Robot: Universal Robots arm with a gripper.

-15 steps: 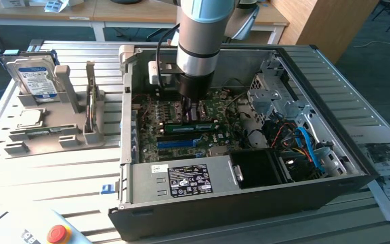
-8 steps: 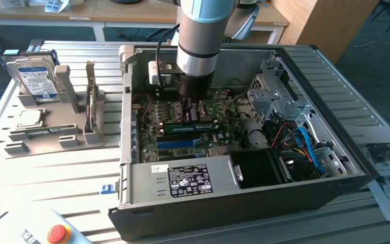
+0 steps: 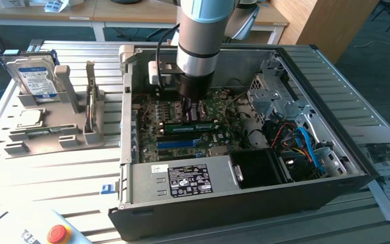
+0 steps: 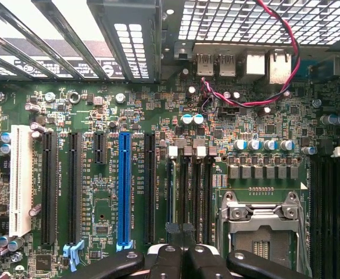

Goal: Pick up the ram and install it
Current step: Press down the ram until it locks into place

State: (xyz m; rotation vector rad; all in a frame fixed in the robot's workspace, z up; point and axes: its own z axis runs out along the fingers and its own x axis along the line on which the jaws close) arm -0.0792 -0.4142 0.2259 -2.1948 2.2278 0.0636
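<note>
- Closed black jaws hang just above a green motherboard, holding nothing.
- Directly beneath the jaws, the ram sits in a slot inside the open computer case.
- Well off to the exterior view's left of the jaws, a hard drive stands in a grey holder on the bench.

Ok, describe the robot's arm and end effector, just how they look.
The arm is a thick cylinder: silver-grey metal with a pale blue cap at the top joint and a black ring band lower down. It narrows to a black wrist section. A black cable runs alongside. The end effector has black, rounded finger parts.
</note>
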